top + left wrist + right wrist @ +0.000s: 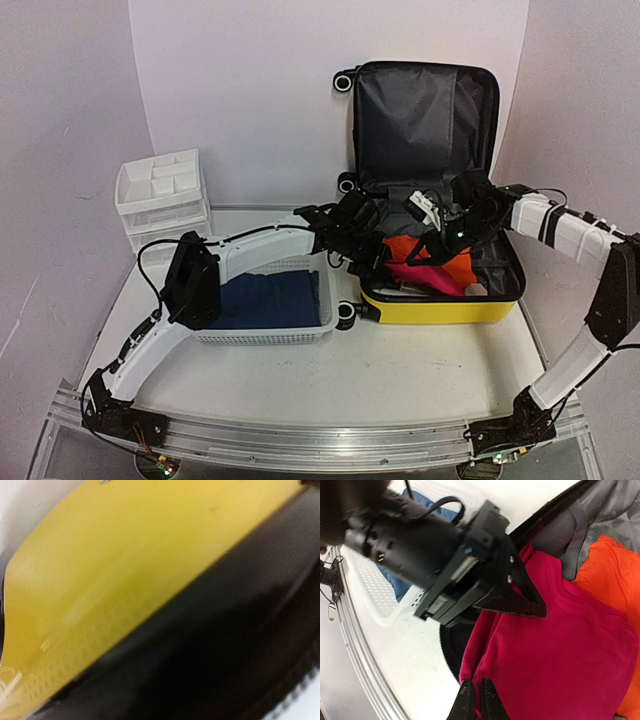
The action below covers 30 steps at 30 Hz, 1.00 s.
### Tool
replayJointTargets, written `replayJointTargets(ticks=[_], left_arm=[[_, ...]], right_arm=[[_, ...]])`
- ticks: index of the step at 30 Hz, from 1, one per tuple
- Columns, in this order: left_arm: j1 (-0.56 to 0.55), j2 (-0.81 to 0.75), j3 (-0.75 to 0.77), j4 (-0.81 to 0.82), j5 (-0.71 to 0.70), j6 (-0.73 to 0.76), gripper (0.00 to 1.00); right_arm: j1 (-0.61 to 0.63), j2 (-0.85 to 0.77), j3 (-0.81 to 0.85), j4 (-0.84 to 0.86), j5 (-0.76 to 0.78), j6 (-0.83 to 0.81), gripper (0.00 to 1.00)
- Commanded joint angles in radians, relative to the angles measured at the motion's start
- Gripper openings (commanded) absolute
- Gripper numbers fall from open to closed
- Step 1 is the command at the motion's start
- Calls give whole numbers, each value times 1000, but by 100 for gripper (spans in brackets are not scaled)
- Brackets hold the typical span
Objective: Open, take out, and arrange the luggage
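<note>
With both arms crowding the left side of the open luggage (pixel 440 308), which is sitting lid-up at the right rear of the tabletop (pixel 400 380), they are risking a collision or opposing tugs on the magenta garment (pixel 560 660). The left gripper (pixel 530 607) is lying across that cloth, its arm stretching over the white basket (pixel 270 335), and its jaws are nearly closed, though I cannot tell whether they are moving. The right gripper (pixel 476 700) is pointing at the cloth's edge, jaws clenched, a pinched fold impossible to confirm.

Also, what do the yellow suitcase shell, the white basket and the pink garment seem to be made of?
Suitcase shell: probably hard plastic, smooth with slight sheen.
Basket: likely plastic, rigid perforated walls.
Pink garment: soft matte fabric; it creases and folds.
</note>
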Motion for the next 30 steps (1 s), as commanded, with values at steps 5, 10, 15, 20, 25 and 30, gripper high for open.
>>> replayJointTargets(ticks=[5,10,15,20,25,30], left_arm=[[52,-32,104,-19,-44,292,0],[77,-146,30,5,-58,487,0],[90,-238,-65,17,-64,634,0],[91,-324,-121,3,-89,802,0],[101,-487,-320,-42,-112,915,0],[161,-577,-457,-77,-6,976,0]], right_arm=[[15,-98,-49,28,-118,-40,6],[16,-83,-75,28,-232,-57,11],[58,-65,-51,26,-329,-52,4],[112,-43,-14,28,-360,-2,0],[124,-46,22,34,-280,78,41],[124,-71,68,36,99,160,98]])
